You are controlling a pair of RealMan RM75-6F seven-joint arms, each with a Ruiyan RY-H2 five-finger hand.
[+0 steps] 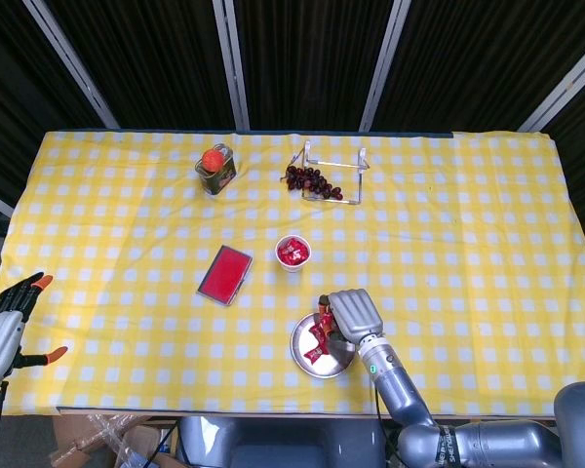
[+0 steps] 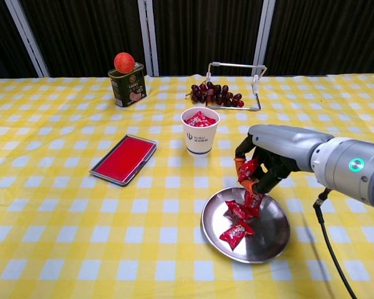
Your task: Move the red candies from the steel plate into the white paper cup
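Observation:
The steel plate (image 2: 265,240) (image 1: 308,367) lies near the table's front edge with a few red candies (image 2: 235,232) (image 1: 316,348) on it. My right hand (image 2: 268,159) (image 1: 354,313) hovers just above the plate's far rim and holds one red candy (image 2: 249,168); one more lies below it on the plate. The white paper cup (image 2: 200,137) (image 1: 292,253) stands behind and left of that hand, with red candies inside. My left hand (image 1: 8,327) shows only in the head view, at the table's front left corner, fingers spread, holding nothing.
A red flat case (image 2: 124,159) lies left of the cup. At the back stand a tin (image 2: 127,88) with an orange ball on top and a wire rack (image 2: 237,84) with dark grapes (image 2: 213,94).

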